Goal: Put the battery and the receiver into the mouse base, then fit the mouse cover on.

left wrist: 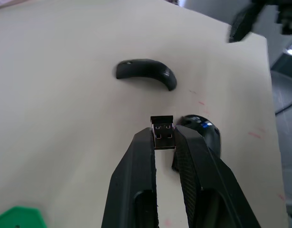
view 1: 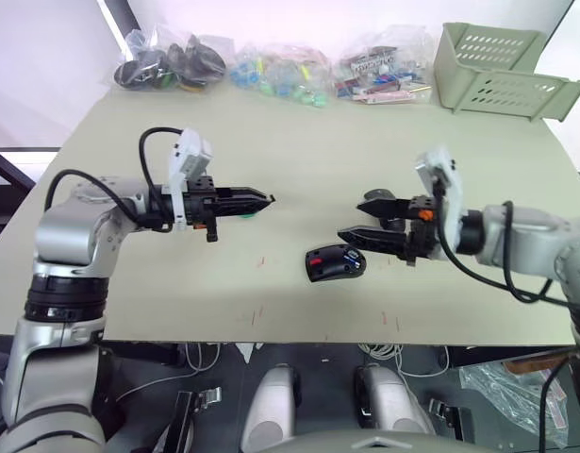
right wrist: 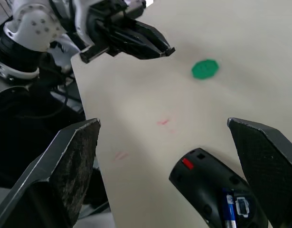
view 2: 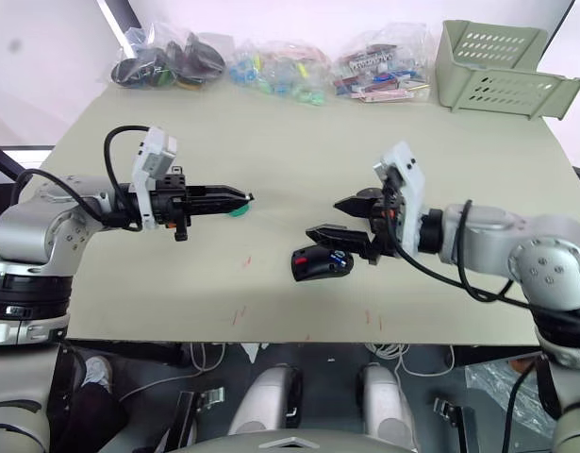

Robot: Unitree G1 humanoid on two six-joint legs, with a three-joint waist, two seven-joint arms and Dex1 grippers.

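- The left gripper (left wrist: 164, 138) hangs above the pale surface (view 1: 299, 160), its jaws closed on the receiver (left wrist: 163, 133), a tiny dark rectangular piece that sticks out past the fingertips.
- The right gripper (right wrist: 167, 142) hovers just beside the mouse base (view 1: 335, 262) with its jaws spread wide and nothing between them.
- The mouse base lies on the surface near the front edge, between the two grippers and closer to the right one; a red part shows on its top.
- The battery (right wrist: 230, 210), a small blue cylinder, sits inside the mouse base.
- The mouse cover (left wrist: 146, 72), a curved black shell, rests on the surface just beyond the mouse base.
- A green disc (right wrist: 204, 69) lies on the surface near the left gripper's tips.
- Bags of small parts (view 1: 271, 68) and a pale green basket (view 1: 502, 68) stand along the far edge.
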